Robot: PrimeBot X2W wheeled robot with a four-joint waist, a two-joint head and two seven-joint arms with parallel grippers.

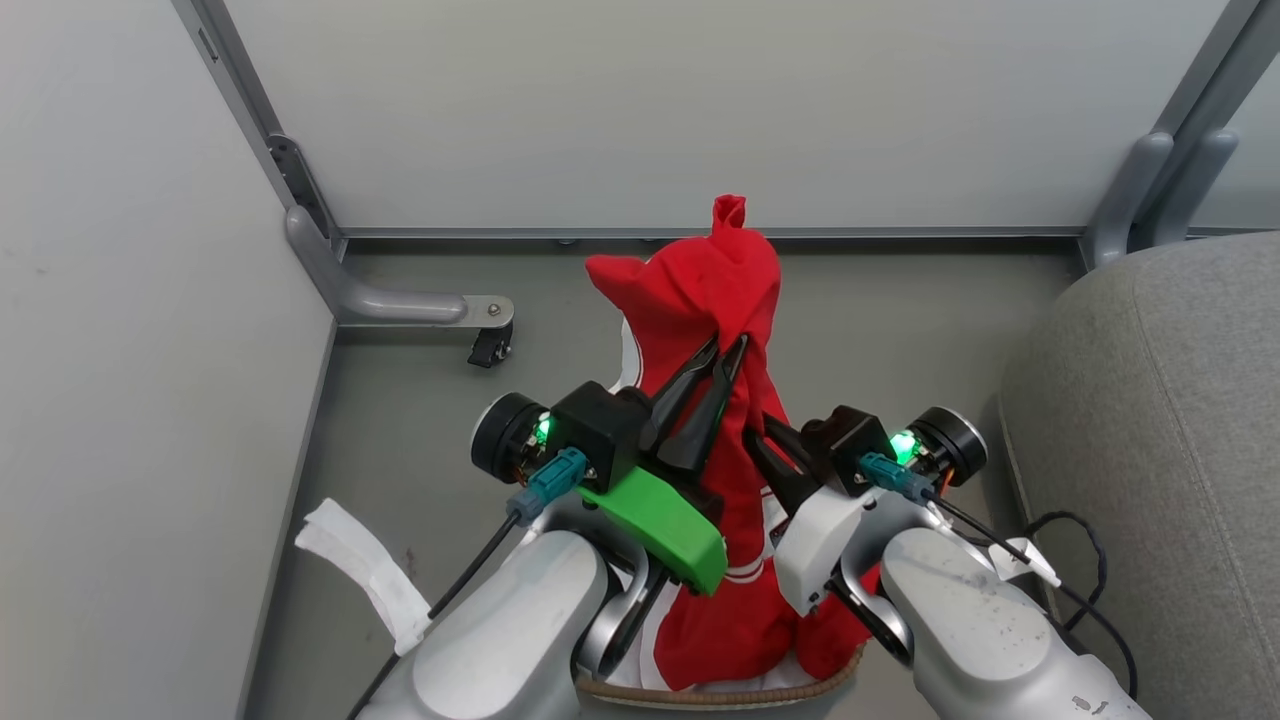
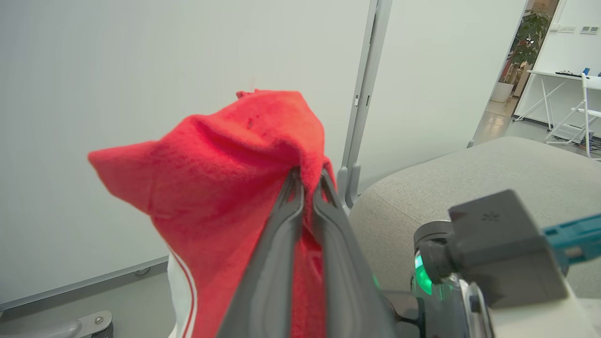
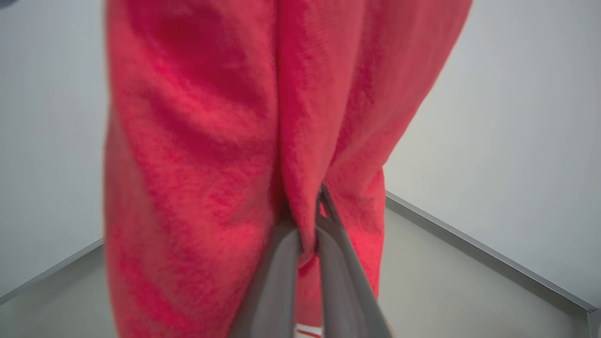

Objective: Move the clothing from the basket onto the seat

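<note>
**A:** Position of the red garment (image 1: pixel 720 280)?

**B:** Hoisted upright over the basket (image 1: pixel 700 692). The top fold peaks above the end effectors, and the lower end with the white stripes appears to sit inside the woven rim.

**A:** Holds?

**B:** The left end effector (image 1: pixel 728 345) is closed hard on a fold near the top. Its wrist view shows cloth pinched right at the tips, no gap. The right end effector (image 1: pixel 765 450) is likewise clamped shut, on a pleat lower down the hanging length.

**A:** Why two heights?

**B:** My reading is that the high pinch carries the weight. The low one gathers the trailing fabric so it lifts clear rather than dragging the basket along.

**A:** And the seat (image 1: pixel 1150 400)?

**B:** The grey cushion is off to the robot's right, well apart from the garment. No red shows on the part in view. I judge the lift under way and the carry across not begun.

**A:** Hazards?

**B:** The tail could snag the rim. Soft knit may also creep out of such narrow pinches, so a higher lift before swinging right looks prudent.
</note>
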